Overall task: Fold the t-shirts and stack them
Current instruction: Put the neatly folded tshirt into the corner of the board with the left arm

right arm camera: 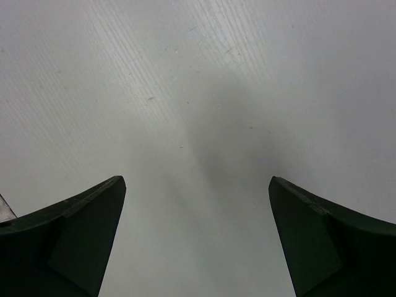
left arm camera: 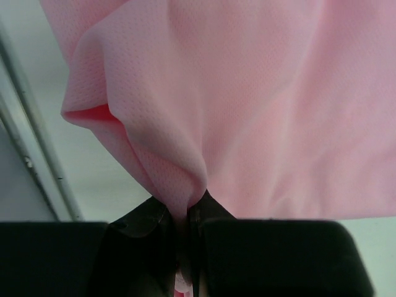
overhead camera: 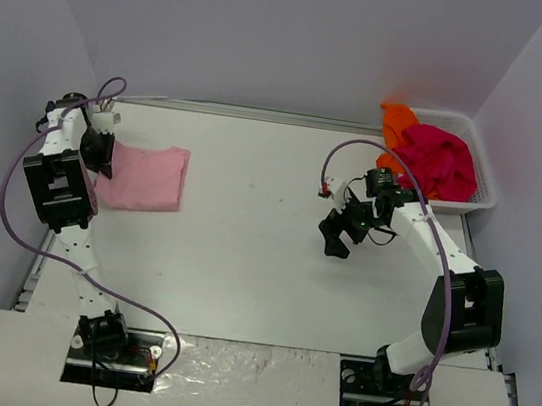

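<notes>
A light pink t-shirt [overhead camera: 146,176] lies folded at the table's left side. My left gripper [overhead camera: 99,152] is at its left edge, shut on a pinch of the pink cloth [left arm camera: 179,173], which bunches up between the black fingers [left arm camera: 148,229]. A magenta-red t-shirt [overhead camera: 441,161] and an orange one [overhead camera: 397,123] are heaped in the white mesh basket [overhead camera: 486,196] at the back right. My right gripper [overhead camera: 339,235] hovers over bare table right of centre, open; in the right wrist view its fingertips [right arm camera: 102,204] stand wide apart with only the white tabletop between them.
The white tabletop [overhead camera: 254,251] stretches between the two arms. Grey walls close in the table at the back and both sides. A metal rail [left arm camera: 31,148] runs along the left table edge beside the pink shirt.
</notes>
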Tool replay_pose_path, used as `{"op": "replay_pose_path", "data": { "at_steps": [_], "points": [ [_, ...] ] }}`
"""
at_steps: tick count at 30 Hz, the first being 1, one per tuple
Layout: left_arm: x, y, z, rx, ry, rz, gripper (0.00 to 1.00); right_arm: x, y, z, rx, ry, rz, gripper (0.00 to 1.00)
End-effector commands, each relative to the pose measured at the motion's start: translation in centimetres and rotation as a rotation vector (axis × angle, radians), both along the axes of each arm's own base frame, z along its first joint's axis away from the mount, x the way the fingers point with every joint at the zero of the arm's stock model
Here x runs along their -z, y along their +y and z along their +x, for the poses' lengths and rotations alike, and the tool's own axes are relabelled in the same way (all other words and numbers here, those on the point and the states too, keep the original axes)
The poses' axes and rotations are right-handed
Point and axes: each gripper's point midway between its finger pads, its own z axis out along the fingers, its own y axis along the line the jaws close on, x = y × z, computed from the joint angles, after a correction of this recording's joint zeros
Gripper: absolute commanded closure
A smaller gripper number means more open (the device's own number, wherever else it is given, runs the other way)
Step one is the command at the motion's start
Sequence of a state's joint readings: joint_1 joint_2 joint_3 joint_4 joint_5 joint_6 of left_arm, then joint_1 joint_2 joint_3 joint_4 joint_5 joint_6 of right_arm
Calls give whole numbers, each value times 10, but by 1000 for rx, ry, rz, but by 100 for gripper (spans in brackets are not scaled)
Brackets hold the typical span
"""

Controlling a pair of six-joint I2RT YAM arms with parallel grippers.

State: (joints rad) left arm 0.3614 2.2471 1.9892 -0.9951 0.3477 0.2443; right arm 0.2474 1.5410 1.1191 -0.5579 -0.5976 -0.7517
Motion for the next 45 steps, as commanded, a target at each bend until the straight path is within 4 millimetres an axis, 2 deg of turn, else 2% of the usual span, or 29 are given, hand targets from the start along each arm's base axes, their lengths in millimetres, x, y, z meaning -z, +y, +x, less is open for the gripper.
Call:
{"op": "replay_pose_path", "data": {
  "at_steps": [1,5,14,43,45],
  "points": [
    [-13,23,2,35,-5,115,98,0,2,-7,2,21,26,3],
    [-10,33,11,22,-17,144,98,2,2,-8,3,27,26,1],
    [-5,36,20,0,-26,143,98,6,1,-6,11,33,15,0],
    [4,56,8,-105,-21,189,98,13,-5,-4,32,30,-14,0],
    [2,57,8,-109,-33,193,94,13,-5,-3,34,24,-13,0]
  ]
}}
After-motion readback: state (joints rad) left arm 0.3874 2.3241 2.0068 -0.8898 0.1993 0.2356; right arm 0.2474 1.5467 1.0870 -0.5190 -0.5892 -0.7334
